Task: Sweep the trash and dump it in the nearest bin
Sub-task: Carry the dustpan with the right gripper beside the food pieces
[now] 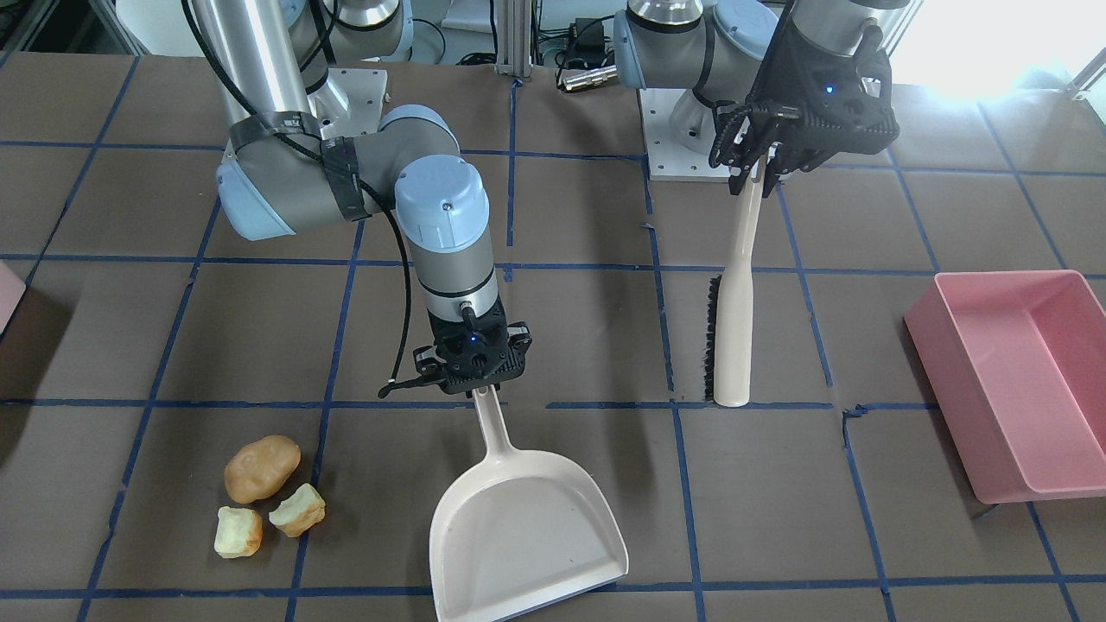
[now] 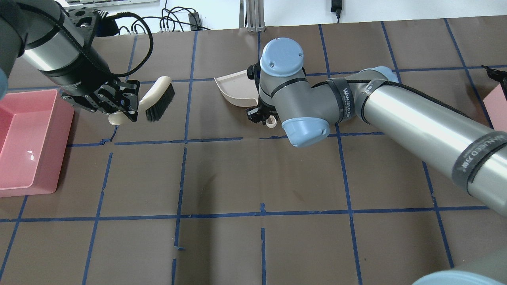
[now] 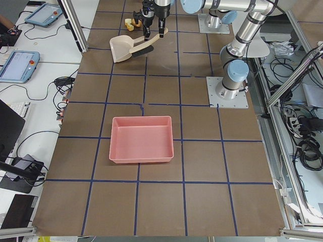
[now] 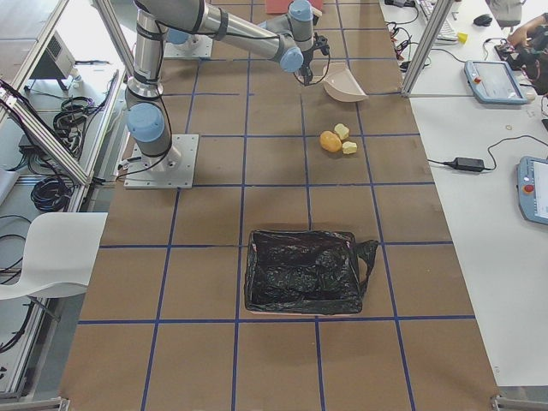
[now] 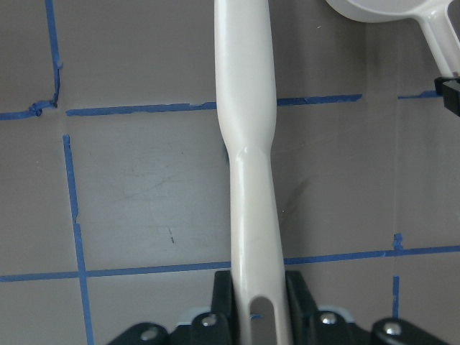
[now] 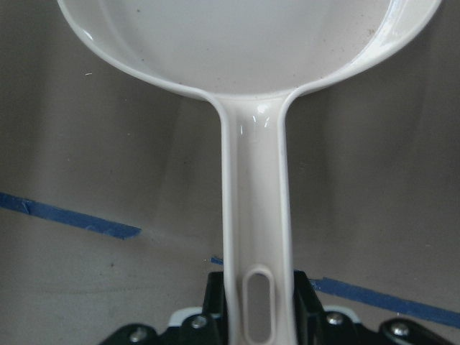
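Front-facing view, read left to right.

- Far edge, 9 o'clock: a pale pink corner of the bin (image 1: 5,295), well apart from everything else.
- Trash: tan potato-shaped lump (image 1: 262,468) with two yellow-green chunks (image 1: 238,531) (image 1: 298,510) just beside it at its 6 o'clock, loose on the table (image 1: 130,345). Nothing swept yet.
- Right gripper (image 1: 473,386): fingers clamped tight on the handle end of the cream dustpan (image 1: 527,536). The mouth opens toward 6 o'clock and the trash sits at the pan's 9 o'clock, so the pan probably needs turning.
- Left gripper (image 1: 760,173): closed on the handle tip of the brush (image 1: 734,345), which hangs head-down with its bristles facing 9 o'clock, toward the trash. Likely ready to push.
- Pink tub (image 1: 1020,380) at 3 o'clock: the farther container, so probably not the target.
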`<move>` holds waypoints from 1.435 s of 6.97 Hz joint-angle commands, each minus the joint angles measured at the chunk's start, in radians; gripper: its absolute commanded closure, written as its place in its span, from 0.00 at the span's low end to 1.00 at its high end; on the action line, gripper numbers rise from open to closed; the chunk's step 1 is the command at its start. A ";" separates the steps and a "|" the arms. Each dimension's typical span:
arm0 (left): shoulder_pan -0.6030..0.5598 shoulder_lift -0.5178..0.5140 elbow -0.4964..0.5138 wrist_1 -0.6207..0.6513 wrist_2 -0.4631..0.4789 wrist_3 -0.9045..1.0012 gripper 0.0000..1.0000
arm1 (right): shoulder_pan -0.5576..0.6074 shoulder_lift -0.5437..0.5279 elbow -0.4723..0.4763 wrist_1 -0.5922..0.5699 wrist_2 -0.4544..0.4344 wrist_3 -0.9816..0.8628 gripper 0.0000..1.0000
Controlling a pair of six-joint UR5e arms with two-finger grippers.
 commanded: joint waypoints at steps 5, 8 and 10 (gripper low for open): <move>-0.005 -0.008 0.002 0.000 -0.004 -0.015 1.00 | -0.455 -0.327 -0.155 0.622 -0.001 -0.729 1.00; -0.061 -0.024 0.002 0.061 -0.008 -0.110 1.00 | -0.807 -0.300 -0.174 0.629 -0.003 -1.312 1.00; -0.201 -0.104 0.021 0.176 -0.005 -0.220 1.00 | -0.927 -0.142 -0.229 0.527 -0.008 -1.632 1.00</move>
